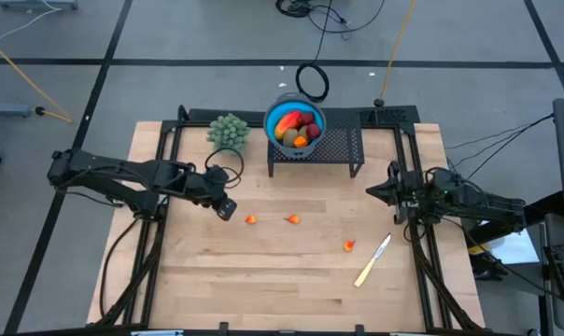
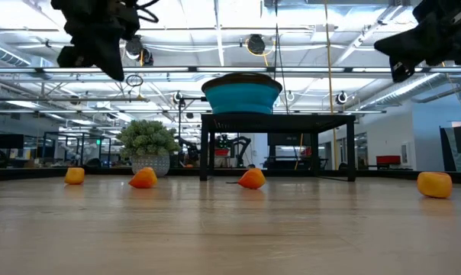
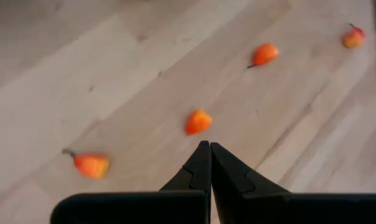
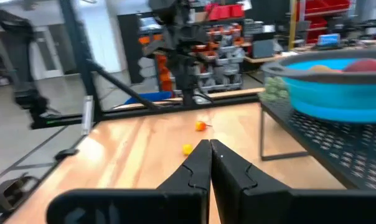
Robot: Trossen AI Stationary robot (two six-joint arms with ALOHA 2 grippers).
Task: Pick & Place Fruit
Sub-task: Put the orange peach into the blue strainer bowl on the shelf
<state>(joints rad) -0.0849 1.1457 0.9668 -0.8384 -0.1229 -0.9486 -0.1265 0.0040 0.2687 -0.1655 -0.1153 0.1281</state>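
Above the wooden table (image 1: 291,271), left gripper (image 1: 228,211) closed and empty, hovering just beside the nearest of four small orange fruit pieces (image 1: 251,220), (image 1: 292,219), (image 1: 349,245) lying on the boards. Right gripper (image 1: 375,192) closed too, empty, off at the right edge. Farther back, blue bowl (image 1: 272,119) on a black mesh stand (image 1: 343,149), holding more fruit (image 1: 296,127). Green plant (image 1: 229,132) beside it; pale knife (image 1: 373,260) near the fourth piece.

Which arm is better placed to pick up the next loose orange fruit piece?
Probably the left. Its shut end effector hangs just beside the nearest small orange fruit piece on the wooden table. The right end effector, also shut, sits by the table's edge, farther from the pieces.
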